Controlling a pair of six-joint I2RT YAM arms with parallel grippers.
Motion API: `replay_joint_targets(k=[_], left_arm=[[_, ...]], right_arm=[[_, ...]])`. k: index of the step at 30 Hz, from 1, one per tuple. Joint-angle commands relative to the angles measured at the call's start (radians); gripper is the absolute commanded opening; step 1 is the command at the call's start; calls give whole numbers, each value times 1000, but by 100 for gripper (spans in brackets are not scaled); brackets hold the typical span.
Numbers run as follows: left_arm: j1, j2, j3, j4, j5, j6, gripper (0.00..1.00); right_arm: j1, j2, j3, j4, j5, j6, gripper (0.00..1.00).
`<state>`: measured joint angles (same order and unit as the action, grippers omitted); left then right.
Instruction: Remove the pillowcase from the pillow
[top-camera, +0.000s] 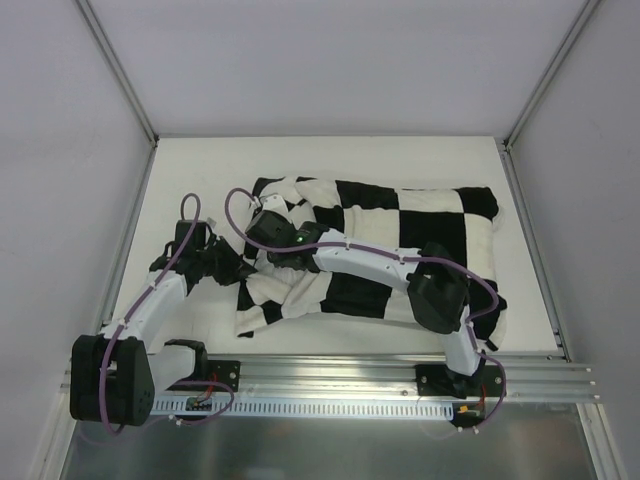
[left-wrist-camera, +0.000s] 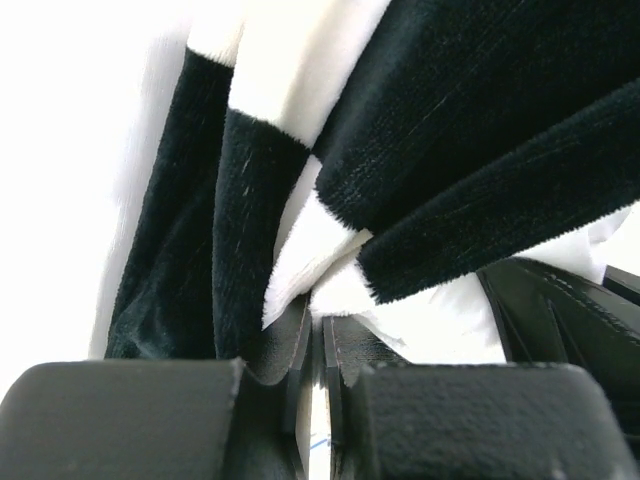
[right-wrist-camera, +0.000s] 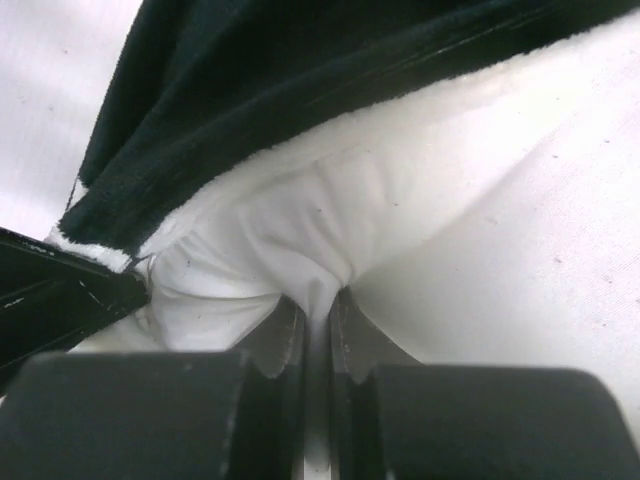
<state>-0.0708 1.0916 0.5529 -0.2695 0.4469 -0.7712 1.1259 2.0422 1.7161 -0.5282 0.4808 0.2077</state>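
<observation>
The black and cream checkered pillowcase (top-camera: 390, 230) lies across the middle of the table and covers most of the pillow. Its left end is bunched up. My left gripper (top-camera: 232, 268) is at that left end, shut on a fold of the pillowcase (left-wrist-camera: 480, 120), as the left wrist view (left-wrist-camera: 320, 320) shows. My right arm reaches across the case to the same end. My right gripper (top-camera: 262, 250) is shut on the plain white pillow (right-wrist-camera: 480, 250), pinching a pleat of it (right-wrist-camera: 318, 305) just under the edge of the pillowcase (right-wrist-camera: 300, 80). The two grippers are close together.
The white table (top-camera: 200, 170) is walled in on the left, back and right by grey panels (top-camera: 60, 150). An aluminium rail (top-camera: 340, 375) with both arm bases runs along the near edge. My right forearm (top-camera: 370, 262) lies over the pillowcase.
</observation>
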Motion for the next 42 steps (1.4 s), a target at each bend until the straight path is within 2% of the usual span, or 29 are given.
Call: replay_joint_targets(k=[1,5,8,11,13,17,22,30,33,36,37,39,40,41,42], left_arm=[[6,-24,-19,-59,-14,3,0],[6,-30,-4,-59,-8,15,0],[5,5,7,-59,6,30,0],[3,47,8,-53,10,26,0],[5,60,12,-56,7,32,0],[3,67,18,-47,3,33,0],[2,85,39,-42,4,35,0],[3,145,62,-28,-5,33,0],[2,148,73,-27,-2,30,0],[2,133,81,-25,3,29,0],[0,126,81,-25,4,29,0],[0,105,79,-25,7,27,0],[-1,99,78,-25,6,27,0],[-1,85,73,-25,4,27,0],[-1,83,70,-27,6,26,0]], right_arm=[[-34,15,-49,-12,-73,59,1],[-43,-115,-108,42,-129,74,1],[-80,-210,-167,150,-289,105,1],[-138,-328,-283,311,-521,192,1],[-173,-410,-349,411,-596,238,1],[-205,-465,-414,558,-747,343,1],[-218,-499,-461,717,-858,450,1],[-227,-602,-469,774,-907,490,1],[-227,-652,-464,745,-884,461,1],[-222,-675,-432,590,-791,356,1],[-210,-675,-414,456,-751,314,1],[-142,-639,-301,284,-566,124,1],[-111,-619,-256,132,-489,61,1],[-85,-593,-218,72,-353,-29,6],[-43,-565,-160,27,-326,-60,19]])
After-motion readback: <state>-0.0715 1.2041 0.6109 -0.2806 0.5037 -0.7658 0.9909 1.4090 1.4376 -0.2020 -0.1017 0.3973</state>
